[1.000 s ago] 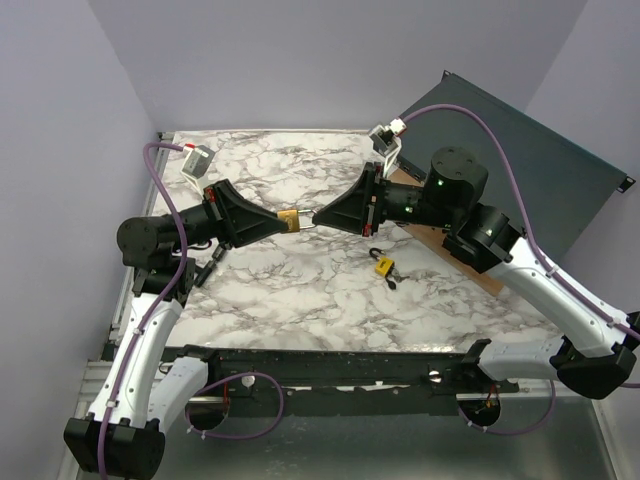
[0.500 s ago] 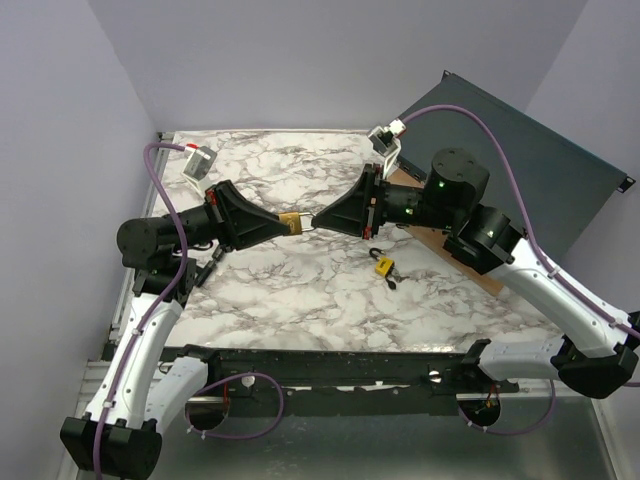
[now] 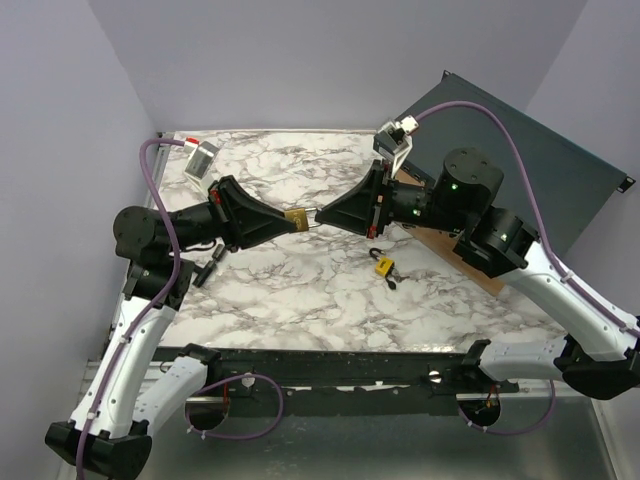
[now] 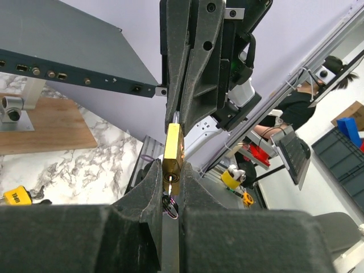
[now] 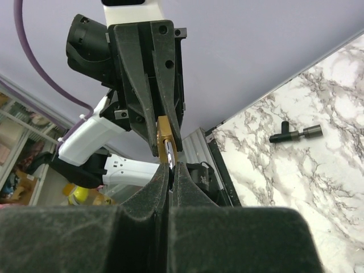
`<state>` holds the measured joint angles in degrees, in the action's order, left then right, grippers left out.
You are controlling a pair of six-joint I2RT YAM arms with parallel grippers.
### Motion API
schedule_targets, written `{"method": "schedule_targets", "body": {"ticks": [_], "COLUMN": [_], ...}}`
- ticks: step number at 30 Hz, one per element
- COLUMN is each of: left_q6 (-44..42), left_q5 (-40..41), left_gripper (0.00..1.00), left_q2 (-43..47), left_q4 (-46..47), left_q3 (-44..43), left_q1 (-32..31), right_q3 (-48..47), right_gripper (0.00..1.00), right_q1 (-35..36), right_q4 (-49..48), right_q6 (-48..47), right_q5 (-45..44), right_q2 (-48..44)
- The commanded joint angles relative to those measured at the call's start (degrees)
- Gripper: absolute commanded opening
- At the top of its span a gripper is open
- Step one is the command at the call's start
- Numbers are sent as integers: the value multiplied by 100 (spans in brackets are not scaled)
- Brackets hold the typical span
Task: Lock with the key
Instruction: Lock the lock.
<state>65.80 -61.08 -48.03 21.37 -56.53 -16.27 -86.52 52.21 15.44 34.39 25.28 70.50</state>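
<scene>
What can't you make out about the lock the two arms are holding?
- Shackle: right wrist view, buried between the right end effector's fingers; open or closed unclear.
- Key: left wrist view, the left end effector's fingers hide part of the one in the brass padlock.
- Top view: padlock too small for detail.

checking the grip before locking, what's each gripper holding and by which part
The brass padlock, in mid-air: the left gripper clamps its body, and the right gripper pinches what looks like the silver shackle.

Brass-gold padlock [image 4: 172, 153]; white marble tabletop [image 3: 300, 300] (grey veining throughout); bright yellow second padlock [image 3: 383, 266]; brown wood-grain board [image 4: 45, 125]; lilac wall [image 3: 300, 60].
</scene>
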Motion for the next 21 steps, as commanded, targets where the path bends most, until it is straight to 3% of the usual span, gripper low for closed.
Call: {"method": "schedule_targets", "body": {"ticks": [1, 13, 21], "left_q6": [-623, -895, -1490], "left_q5": [68, 217, 596], "left_gripper": [0, 0, 0], "left_q2": [-83, -66, 54], "left_q4": [-588, -961, -1999], "left_q3": [-311, -492, -777], "left_q1": [-437, -648, -693], "right_q3": [81, -227, -816], "right_gripper": [1, 1, 1], "right_q1": [414, 725, 1171], "right_q4": [290, 791, 1565], "right_q6": [-146, -456, -699], "right_q5": [-370, -1116, -2581], "right_q2": [478, 693, 1075]}}
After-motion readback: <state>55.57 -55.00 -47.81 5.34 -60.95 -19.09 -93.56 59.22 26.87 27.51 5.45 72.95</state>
